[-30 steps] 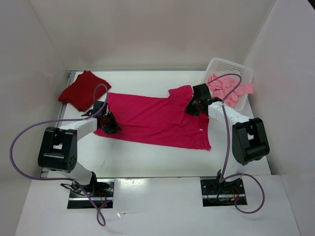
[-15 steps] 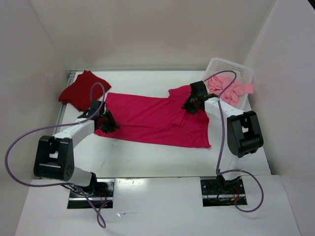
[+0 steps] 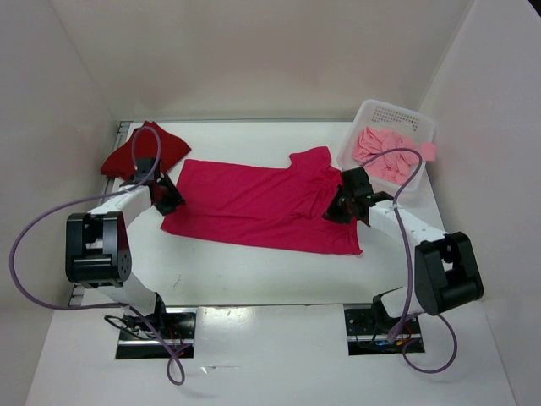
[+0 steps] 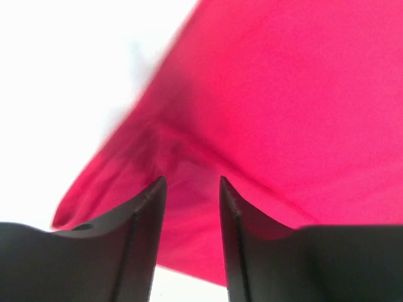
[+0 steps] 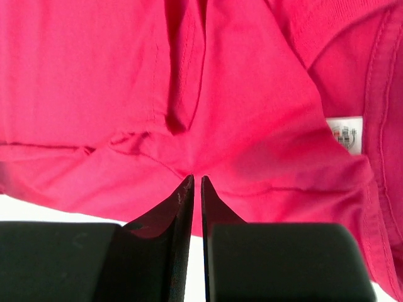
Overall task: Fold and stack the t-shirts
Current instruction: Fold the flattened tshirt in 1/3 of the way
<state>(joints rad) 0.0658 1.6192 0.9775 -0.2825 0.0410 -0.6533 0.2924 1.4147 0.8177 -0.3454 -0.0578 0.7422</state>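
Crimson t-shirt (image 3: 254, 203) spread flat on table (image 3: 254, 271) for folding. Right claw (image 3: 335, 210), 3 o'clock edge, hovers above cloth, shut, empty; left claw (image 3: 170, 200), 9 o'clock hem, half-open, empty.

The white table (image 3: 254, 271) stands inside a three-sided enclosure of plain off-white panels: a back wall (image 3: 254, 59) beyond the table, with a left wall (image 3: 42, 144) and a right wall (image 3: 499, 144) rising at its sides. A grey metal strip (image 3: 122, 127) borders the table's left edge, and a white ledge (image 3: 270, 359) adjoins its near edge. Lighting over the table is bright and even, with soft shadows.
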